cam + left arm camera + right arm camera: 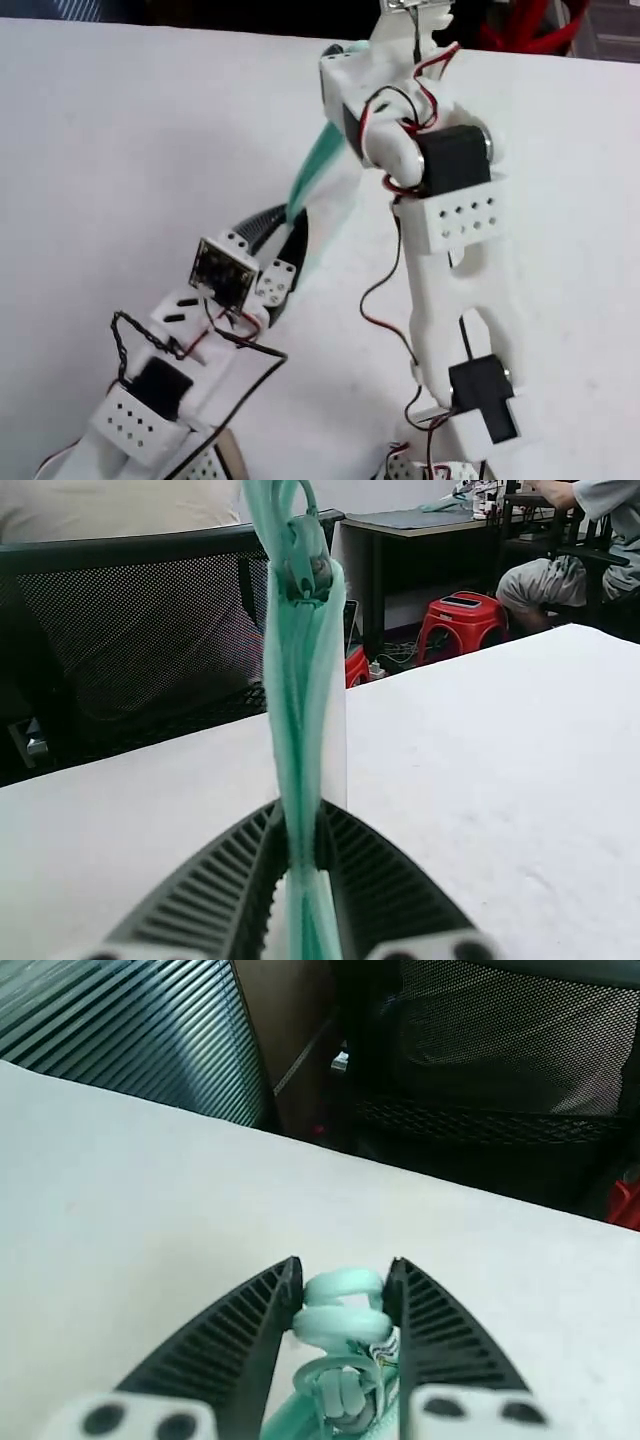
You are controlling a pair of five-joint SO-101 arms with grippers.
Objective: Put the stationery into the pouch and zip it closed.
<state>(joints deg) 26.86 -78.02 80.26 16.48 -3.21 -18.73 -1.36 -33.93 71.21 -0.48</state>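
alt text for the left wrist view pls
The left gripper is shut on the edge of a mint-green fabric pouch, which runs away from it edge-on, its zip slider near the far end. Behind the white table are a black mesh chair and a red plastic stool.
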